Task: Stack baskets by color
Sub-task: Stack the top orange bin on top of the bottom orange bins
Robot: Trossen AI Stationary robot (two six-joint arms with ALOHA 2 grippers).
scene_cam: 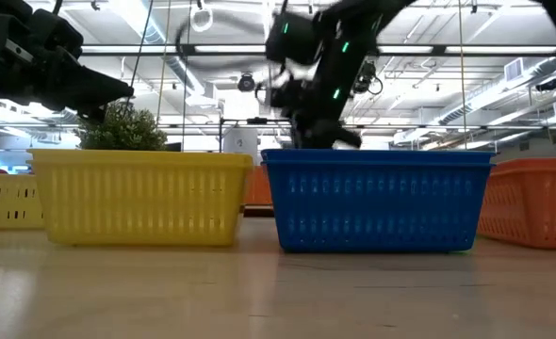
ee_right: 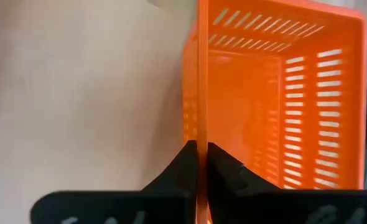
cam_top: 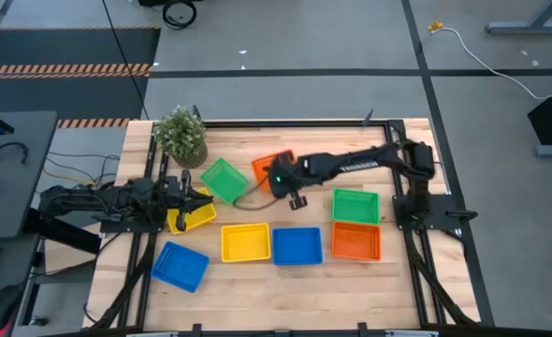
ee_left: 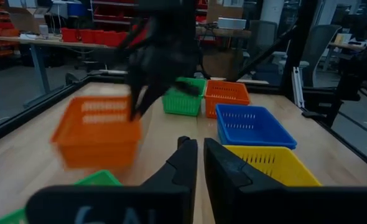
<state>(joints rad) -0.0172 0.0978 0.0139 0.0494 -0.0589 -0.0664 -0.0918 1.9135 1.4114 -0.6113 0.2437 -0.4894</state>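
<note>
The high camera looks straight down on the whole worktop [cam_top: 257, 281]; the low one sits at its surface, close against the blue basket [scene_cam: 377, 200]. The left wrist camera shares that basket, farther off; the right's presses against an orange basket [ee_right: 277, 93].

Eight shallow plastic baskets with slotted sides lie on the wooden table. In the front row stand a blue basket [cam_top: 181, 266], turned a little, then a yellow basket [cam_top: 245, 242], a second blue basket [cam_top: 297, 245] and an orange basket [cam_top: 355, 241]. Just behind this orange one stands a green basket [cam_top: 355, 205]. Near the middle, a second orange basket [ee_right: 277, 93] is gripped by its wall. A tilted green basket [cam_top: 224, 180] lies beside it. Another yellow basket [cam_top: 194, 218] lies at the left.
</note>
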